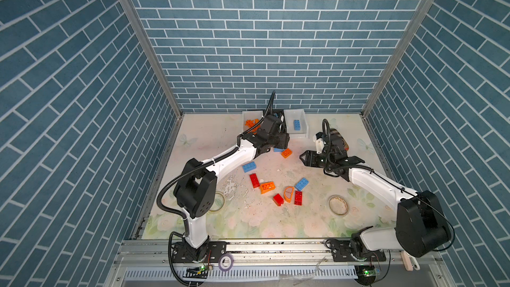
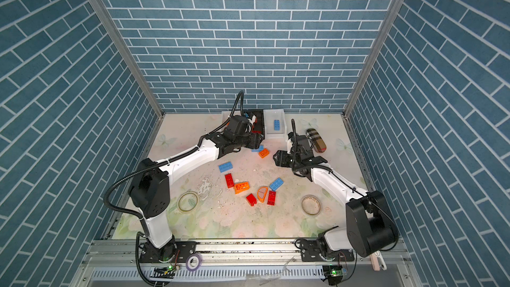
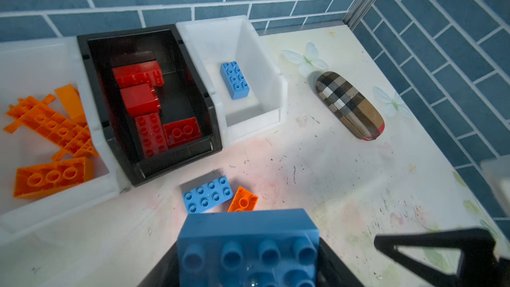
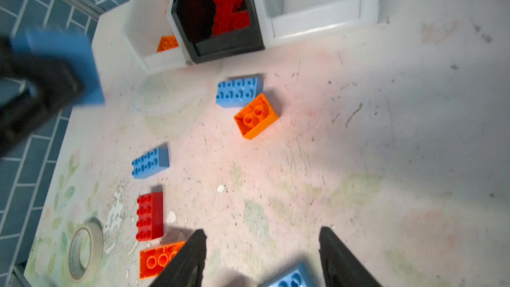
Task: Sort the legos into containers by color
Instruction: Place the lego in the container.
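My left gripper hovers in front of the containers, shut on a light blue lego. The left white bin holds orange legos. The black bin holds red ones, and the right white bin holds one blue brick. My right gripper is open and empty above the table, right of a blue brick and an orange brick. More loose legos lie mid-table: blue, red, orange and an orange arch piece.
A tan plaid case lies at the back right, just behind my right wrist. One clear tape roll sits front right and another by the left arm's elbow. Brick-pattern walls close off three sides.
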Controlling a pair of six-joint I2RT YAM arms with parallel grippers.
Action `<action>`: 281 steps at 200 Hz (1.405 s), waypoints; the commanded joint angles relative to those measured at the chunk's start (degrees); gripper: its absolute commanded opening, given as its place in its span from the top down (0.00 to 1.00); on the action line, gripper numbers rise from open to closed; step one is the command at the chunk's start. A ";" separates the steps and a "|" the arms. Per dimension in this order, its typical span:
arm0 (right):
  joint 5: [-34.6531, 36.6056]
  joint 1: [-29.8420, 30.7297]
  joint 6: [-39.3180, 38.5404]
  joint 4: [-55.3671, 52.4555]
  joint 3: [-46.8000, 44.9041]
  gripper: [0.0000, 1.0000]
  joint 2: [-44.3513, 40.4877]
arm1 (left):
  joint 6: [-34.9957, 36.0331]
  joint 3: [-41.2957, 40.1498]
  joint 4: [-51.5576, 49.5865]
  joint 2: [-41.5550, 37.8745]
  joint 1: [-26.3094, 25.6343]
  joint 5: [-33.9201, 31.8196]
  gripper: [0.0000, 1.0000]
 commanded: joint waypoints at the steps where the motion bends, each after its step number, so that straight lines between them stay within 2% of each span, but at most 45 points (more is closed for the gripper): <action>1: 2.37 2.79 2.45 -4.73 -2.71 0.34 -2.07 | 3.07 5.26 2.48 4.33 0.88 1.94 0.45; 40: 4.09 7.41 4.68 -5.47 -7.40 0.34 -5.17 | 4.78 15.39 2.50 12.18 1.76 5.27 0.45; 82: 4.22 9.01 8.75 -5.03 -12.91 0.34 -9.88 | 6.28 27.72 1.85 21.20 2.93 8.29 0.45; 144: 4.80 10.46 9.51 -5.60 -16.06 0.34 -13.83 | 6.26 45.96 0.85 35.30 5.03 13.03 0.45; 201: 4.18 10.81 10.01 -4.79 -16.29 0.34 -13.59 | 4.28 47.19 6.94 39.78 6.44 15.09 0.45; 281: 2.09 12.78 6.79 -2.06 -15.82 0.31 -12.06 | 3.41 48.07 9.35 42.97 6.67 15.34 0.40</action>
